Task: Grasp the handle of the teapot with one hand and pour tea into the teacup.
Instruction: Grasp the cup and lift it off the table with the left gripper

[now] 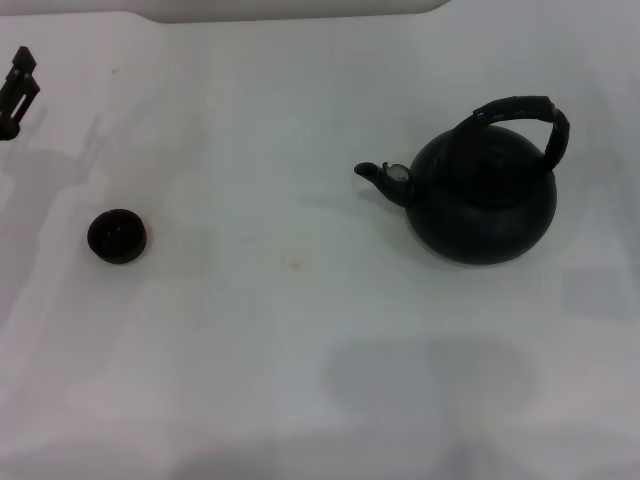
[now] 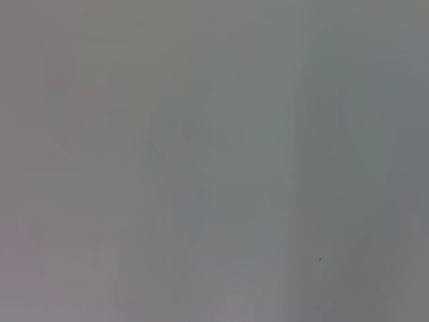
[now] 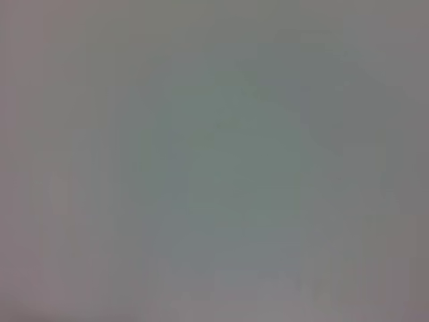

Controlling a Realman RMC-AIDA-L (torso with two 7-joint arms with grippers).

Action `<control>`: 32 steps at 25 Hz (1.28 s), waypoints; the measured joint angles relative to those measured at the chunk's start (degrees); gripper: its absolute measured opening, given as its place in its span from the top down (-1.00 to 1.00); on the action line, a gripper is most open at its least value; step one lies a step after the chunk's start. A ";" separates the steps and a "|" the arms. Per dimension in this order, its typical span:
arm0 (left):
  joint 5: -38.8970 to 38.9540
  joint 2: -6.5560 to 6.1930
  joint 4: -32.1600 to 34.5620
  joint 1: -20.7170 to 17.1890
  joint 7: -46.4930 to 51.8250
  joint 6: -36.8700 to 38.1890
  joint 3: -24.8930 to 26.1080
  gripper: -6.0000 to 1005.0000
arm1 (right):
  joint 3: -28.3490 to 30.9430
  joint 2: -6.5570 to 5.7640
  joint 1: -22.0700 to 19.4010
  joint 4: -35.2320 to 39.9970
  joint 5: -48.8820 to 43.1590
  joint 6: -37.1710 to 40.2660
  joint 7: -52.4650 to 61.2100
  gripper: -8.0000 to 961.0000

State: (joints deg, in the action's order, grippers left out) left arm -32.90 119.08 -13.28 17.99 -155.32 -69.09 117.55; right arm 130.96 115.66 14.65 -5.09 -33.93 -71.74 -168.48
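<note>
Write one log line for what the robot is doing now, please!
stage: not started | teapot: upright on table, right side, spout toward teacup | handle: free | left gripper: far left edge, holding nothing | right gripper: not in view

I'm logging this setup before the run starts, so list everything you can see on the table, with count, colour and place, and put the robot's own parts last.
teapot: one, black, standing upright on the robot's right side of the table, spout with a black tip pointing toward the robot's left.
handle: one, black, ribbed hoop arched over the teapot's top, nothing gripping it.
teacup: one, dark brown-black, on the robot's left side of the table, well apart from the teapot.
table: one, white, under both items; the two wrist views show only a plain pale surface.
left gripper: one, black, at the far left edge of the head view, away from the teacup.
Right gripper: not in view.
</note>
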 joint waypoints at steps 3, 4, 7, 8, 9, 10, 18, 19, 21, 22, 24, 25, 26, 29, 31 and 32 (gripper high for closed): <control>-0.10 -0.04 -0.20 0.03 1.21 0.58 -0.05 -0.46 | -0.01 0.00 0.05 0.00 0.00 0.53 0.00 -0.38; -0.27 -0.05 -0.27 0.12 1.74 1.09 -0.05 -0.46 | 0.00 0.00 0.07 0.00 0.00 0.70 0.00 -0.38; -0.93 -0.06 -0.46 0.54 2.67 2.67 -0.05 -0.46 | 0.00 0.00 0.12 0.00 0.00 1.17 0.00 -0.38; -1.17 -0.07 -0.58 0.63 2.77 3.01 -0.05 -0.46 | -0.01 0.00 0.12 0.00 0.00 1.22 0.00 -0.38; -1.35 -0.07 -0.78 0.69 2.87 3.33 -0.08 -0.46 | 0.00 0.00 0.14 0.00 0.00 1.24 0.00 -0.38; -1.45 -0.08 -0.96 0.73 3.08 3.69 -0.10 -0.46 | 0.00 0.00 0.16 0.00 0.00 1.25 0.00 -0.38; -7.27 0.07 -8.46 -1.02 12.07 10.08 -0.14 -0.46 | 0.00 -0.05 0.17 0.00 0.00 1.31 0.00 -0.38; -7.93 0.16 -9.64 -1.45 12.52 10.76 -0.15 -0.46 | 0.00 -0.07 0.17 0.00 0.00 1.33 0.00 -0.37; -8.69 0.32 -11.90 -2.40 13.30 12.22 -1.13 -0.45 | 0.00 -0.08 0.17 0.00 0.00 1.35 0.00 -0.37; -8.68 0.36 -13.20 -2.92 13.93 13.26 -2.24 -0.45 | 0.00 -0.08 0.18 0.00 0.00 1.36 0.00 -0.37; -8.39 0.37 -16.76 -4.38 15.60 16.46 -5.28 -0.45 | 0.00 -0.08 0.21 0.00 0.01 1.36 0.00 -0.37; -8.36 0.38 -18.49 -5.14 16.20 17.85 -6.47 -0.44 | 0.00 -0.09 0.24 0.00 0.00 1.35 0.00 -0.37; -8.35 0.40 -20.50 -6.16 16.83 19.28 -7.75 -0.44 | 0.00 -0.09 0.27 0.00 0.00 1.36 0.00 -0.37; -8.24 0.58 -26.88 -10.00 18.01 22.22 -10.93 -0.45 | 0.00 -0.12 0.30 0.00 0.00 1.36 0.00 -0.37; -8.22 0.63 -31.81 -12.84 19.86 24.78 -13.44 -0.45 | 0.00 -0.17 0.30 0.00 0.01 1.48 0.00 -0.37; -8.35 0.63 -35.50 -15.02 21.42 27.01 -15.53 -0.45 | 0.00 -0.18 0.30 0.00 0.00 1.66 0.00 -0.37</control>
State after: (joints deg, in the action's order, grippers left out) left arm -41.26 119.71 -48.78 2.96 -133.89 -42.08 102.01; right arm 130.96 115.48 14.95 -5.09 -33.93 -70.08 -168.49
